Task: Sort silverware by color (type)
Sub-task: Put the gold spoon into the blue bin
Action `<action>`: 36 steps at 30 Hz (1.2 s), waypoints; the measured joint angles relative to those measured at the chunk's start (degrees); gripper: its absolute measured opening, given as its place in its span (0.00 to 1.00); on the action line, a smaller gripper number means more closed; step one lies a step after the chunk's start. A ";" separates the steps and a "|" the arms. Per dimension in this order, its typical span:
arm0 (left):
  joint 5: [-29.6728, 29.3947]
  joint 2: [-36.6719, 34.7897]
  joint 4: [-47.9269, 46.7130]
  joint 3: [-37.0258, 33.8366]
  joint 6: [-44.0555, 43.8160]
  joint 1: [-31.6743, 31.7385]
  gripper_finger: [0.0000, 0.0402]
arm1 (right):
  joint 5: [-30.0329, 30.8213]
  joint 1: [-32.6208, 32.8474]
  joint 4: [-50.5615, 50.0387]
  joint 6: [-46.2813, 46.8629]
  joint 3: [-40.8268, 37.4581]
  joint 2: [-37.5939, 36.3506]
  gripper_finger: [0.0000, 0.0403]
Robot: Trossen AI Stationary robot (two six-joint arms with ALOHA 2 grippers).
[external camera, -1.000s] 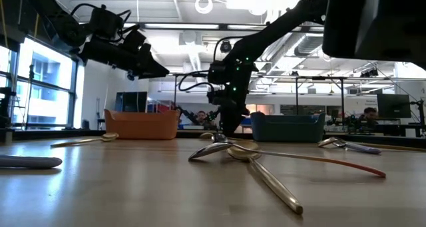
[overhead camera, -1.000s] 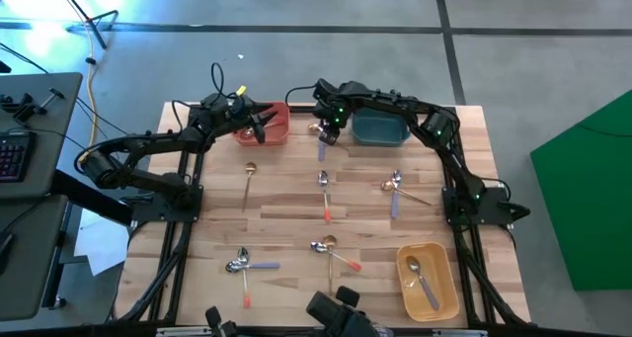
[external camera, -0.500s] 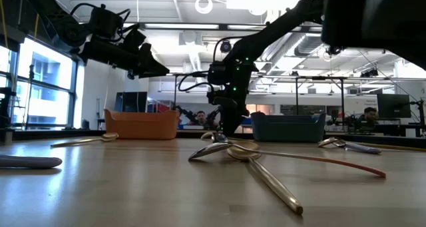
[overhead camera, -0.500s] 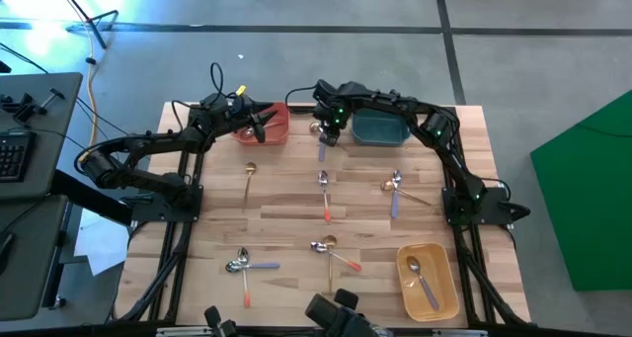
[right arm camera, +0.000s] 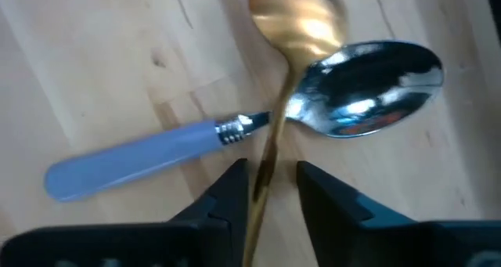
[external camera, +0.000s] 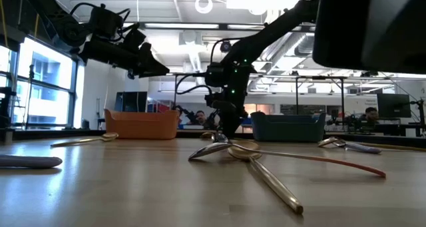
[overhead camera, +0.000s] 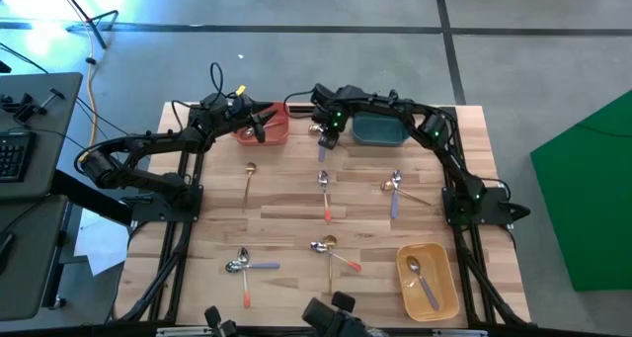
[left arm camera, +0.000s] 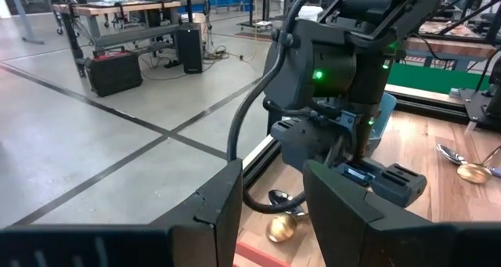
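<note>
Right wrist view had the right tool (right arm camera: pixel 268 190) low over a crossed pair at the bench's (overhead camera: pixel 286 204) twelve o'clock, its fingers slightly parted astride the gold spoon (right arm camera: pixel 293 32), not yet pinching; the purple spoon (right arm camera: pixel 235 134) lay crossed under it, so picking one cleanly looked awkward. Left tool (overhead camera: pixel 259 127) hung over the coral bowl (overhead camera: pixel 276 131), parted and empty, likely waiting. Other spoons were scattered across pale wood; a workshop lay behind.

No readable text, label, brand or number shows in any view.
</note>
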 joint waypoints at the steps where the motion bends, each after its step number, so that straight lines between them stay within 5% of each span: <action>1: 0.00 0.00 0.00 0.00 0.00 0.01 0.32 | -0.11 0.01 0.02 -0.01 0.00 0.00 0.19; 6: 0.00 0.00 -0.44 0.00 0.02 0.01 0.32 | 0.10 0.57 0.01 -0.73 0.00 0.00 0.03; 20: 0.02 0.00 -1.86 0.00 3.93 -0.03 0.32 | 0.75 5.41 -3.33 0.19 -0.11 -11.90 0.01; 30: 0.04 0.00 -2.31 0.00 4.07 -0.05 0.32 | 16.29 3.67 -18.71 2.16 0.00 -21.92 0.01; 36: 0.06 0.00 -2.57 0.00 5.12 -0.08 0.32 | 16.63 -0.90 -22.94 -0.13 -0.09 -21.92 0.01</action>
